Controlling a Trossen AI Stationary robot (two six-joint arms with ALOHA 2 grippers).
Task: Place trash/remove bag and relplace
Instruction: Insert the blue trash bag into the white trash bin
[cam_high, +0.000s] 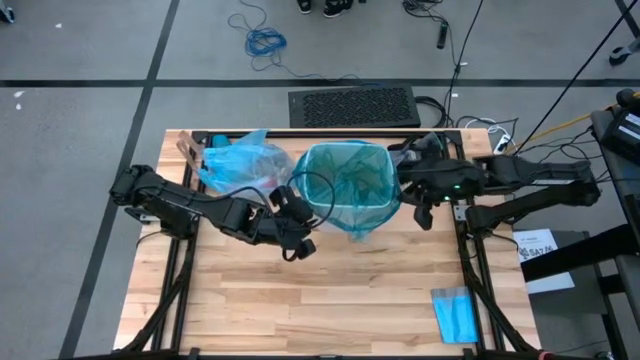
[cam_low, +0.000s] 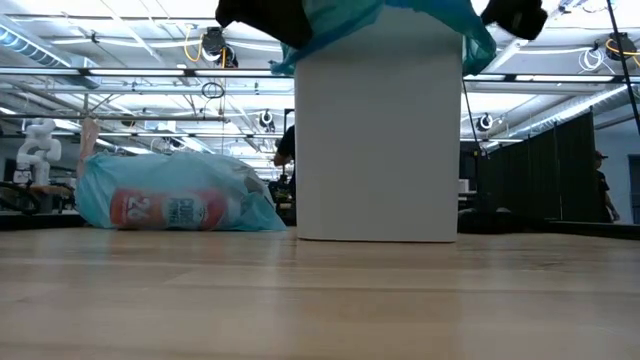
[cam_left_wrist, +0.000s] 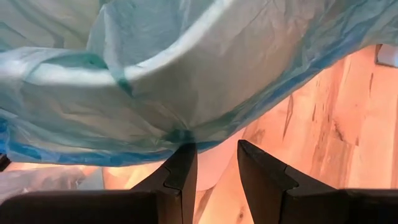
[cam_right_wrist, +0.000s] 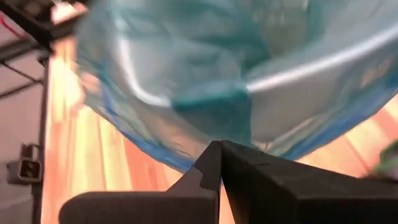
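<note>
A white bin (cam_low: 378, 140) stands at the table's far middle, lined with a teal-green bag (cam_high: 345, 185) whose edge is folded out over the rim. My left gripper (cam_high: 290, 208) is at the bin's left rim, open, under the overhang (cam_left_wrist: 186, 93). My right gripper (cam_right_wrist: 219, 146) is at the right rim, shut at the overhang's hem. The filled light-blue bag (cam_high: 240, 165) lies on its side left of the bin. Trash shows through it, a red-and-white label (cam_low: 165, 210) among it. My left gripper touches the teal-green bag's hanging hem (cam_left_wrist: 180, 134) with one fingertip (cam_left_wrist: 183, 155), coming slanting down from above; the plastic puckers there. The other finger stands free. My right gripper is shut at the hem (cam_right_wrist: 214, 124) on the bin's right side, slanting down. The fingers hide the pinch.
A small flat folded blue sheet (cam_high: 455, 315) lies near the table's front right corner. The wooden tabletop (cam_high: 320, 300) in front of the bin is bare. A dark mat (cam_high: 352, 106) and cables lie on the floor beyond the far edge.
</note>
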